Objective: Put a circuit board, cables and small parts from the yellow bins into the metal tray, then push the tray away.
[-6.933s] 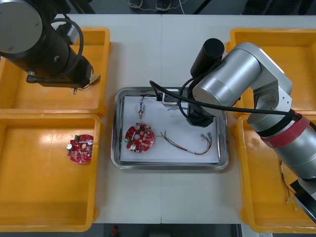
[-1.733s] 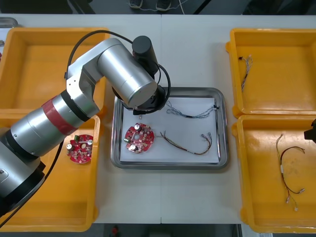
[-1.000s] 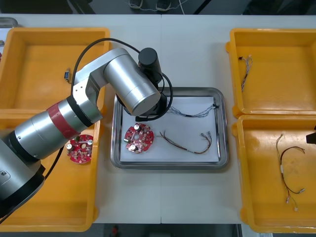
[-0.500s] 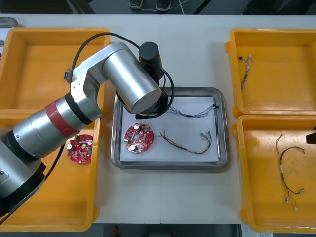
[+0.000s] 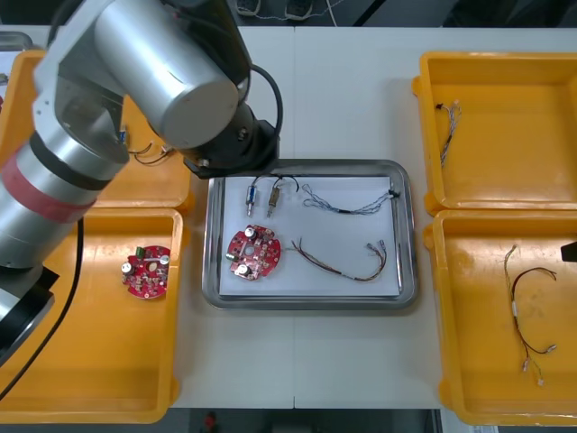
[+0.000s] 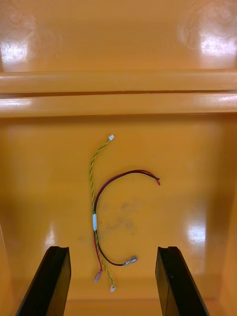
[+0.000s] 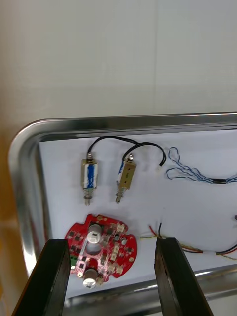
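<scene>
The metal tray (image 5: 311, 304) lies mid-table with a white inside. In it are a round red circuit board (image 5: 255, 252), two small metal parts (image 5: 261, 194) with black leads, a twisted blue and white cable (image 5: 347, 205) and a red and yellow cable (image 5: 343, 262). My left arm (image 5: 153, 63) hangs over the far left bin and the tray's far-left corner. In the left wrist view my left gripper (image 7: 112, 243) is open above the board (image 7: 101, 248), near the two parts (image 7: 106, 177). My right gripper (image 6: 112, 249) is open over a cable (image 6: 96, 207) in the near right bin.
The near left yellow bin (image 5: 54, 397) holds a second red board (image 5: 147, 271). A thin cable (image 5: 144, 152) shows in the far left bin beside my arm. The far right bin (image 5: 541, 63) holds a cable (image 5: 448, 117), and the near right bin (image 5: 469, 397) another (image 5: 527, 316).
My left arm has come in from the far left bin, over the tray's far-left corner. Two small metal parts now lie uncovered there. The right arm has risen and moved away to the right.
</scene>
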`<action>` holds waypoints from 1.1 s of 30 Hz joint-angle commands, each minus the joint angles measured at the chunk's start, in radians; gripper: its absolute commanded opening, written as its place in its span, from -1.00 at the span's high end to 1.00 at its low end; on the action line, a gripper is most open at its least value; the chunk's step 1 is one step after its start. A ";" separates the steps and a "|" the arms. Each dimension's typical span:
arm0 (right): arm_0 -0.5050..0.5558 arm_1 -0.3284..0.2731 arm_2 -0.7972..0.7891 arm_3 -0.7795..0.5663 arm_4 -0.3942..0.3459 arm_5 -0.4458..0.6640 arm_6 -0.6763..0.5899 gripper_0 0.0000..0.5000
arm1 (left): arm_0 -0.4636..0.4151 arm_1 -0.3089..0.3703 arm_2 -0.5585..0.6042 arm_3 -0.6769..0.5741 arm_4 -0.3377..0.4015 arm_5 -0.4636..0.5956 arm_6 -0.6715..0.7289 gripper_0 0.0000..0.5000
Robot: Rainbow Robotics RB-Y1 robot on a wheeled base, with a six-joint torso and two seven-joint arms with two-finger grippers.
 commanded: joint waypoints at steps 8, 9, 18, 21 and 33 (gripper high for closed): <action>-0.039 -0.140 0.071 -0.009 -0.146 0.003 -0.024 -1.00 | 0.050 0.163 0.231 -0.179 0.121 0.155 -0.067 -1.00; -0.050 -0.142 0.082 -0.011 -0.147 0.003 -0.024 -1.00 | 0.061 0.172 0.246 -0.186 0.132 0.155 -0.077 -1.00; -0.211 -0.160 0.248 -0.018 -0.175 0.003 -0.031 -1.00 | 0.196 0.302 0.415 -0.257 0.240 0.155 -0.186 -1.00; -0.269 -0.160 0.315 -0.020 -0.198 0.003 -0.039 -1.00 | 0.248 0.344 0.465 -0.274 0.276 0.155 -0.223 -1.00; -0.464 -0.136 0.720 -0.084 -0.149 0.003 -0.039 -1.00 | 0.455 0.433 0.646 -0.295 0.335 0.155 -0.294 -1.00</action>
